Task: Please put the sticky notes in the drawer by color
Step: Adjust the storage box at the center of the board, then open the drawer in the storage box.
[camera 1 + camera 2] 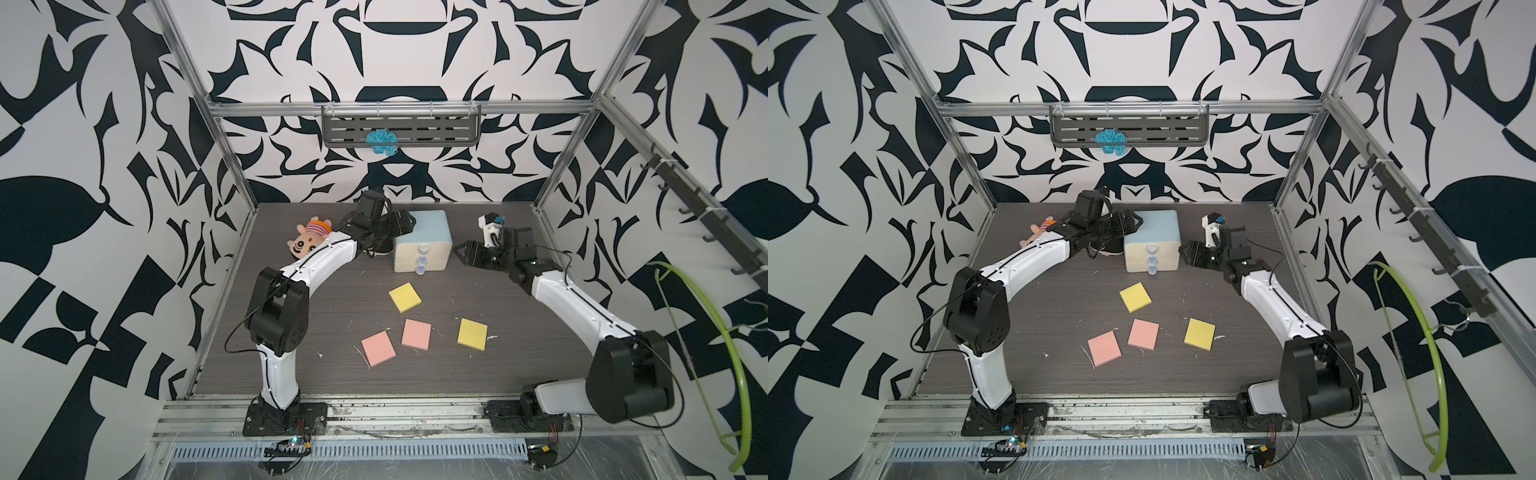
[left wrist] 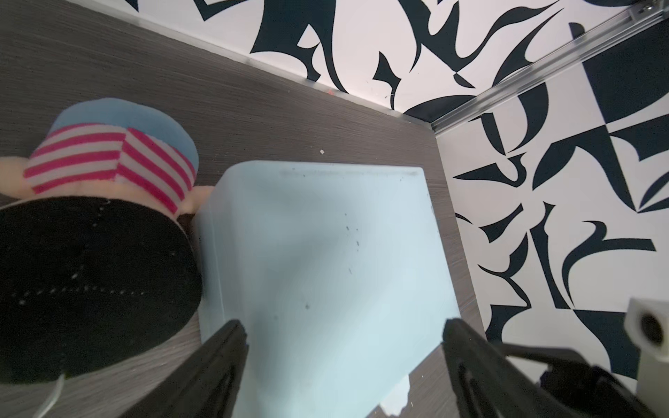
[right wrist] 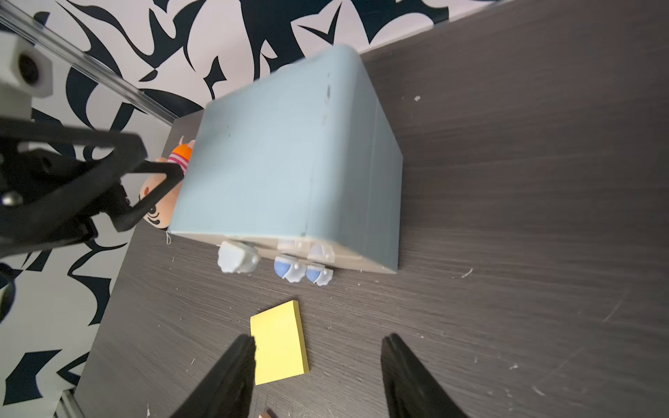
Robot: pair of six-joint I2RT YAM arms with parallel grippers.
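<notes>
While its three cream trays look pushed in (knobs facing forward), the drawer (image 1: 428, 233) stands at the back of the surface (image 1: 519, 345), with a plush toy (image 1: 309, 242) near its left side. The left hand (image 2: 344, 324) hangs over the pale blue top near its left rear corner, fingers spread, grasping nothing. The right hand (image 3: 319, 338) sits just beside the cabinet's right side, released and empty.

Ahead of the knobs, four pads lie flat. One yellow sticky note (image 1: 404, 297) is nearest the cabinet and a second yellow sticky note (image 1: 472, 334) lies farther forward to the right. A pink sticky note (image 1: 416, 333) lies between them, and a second pink sticky note (image 1: 378, 348) just left of it.
</notes>
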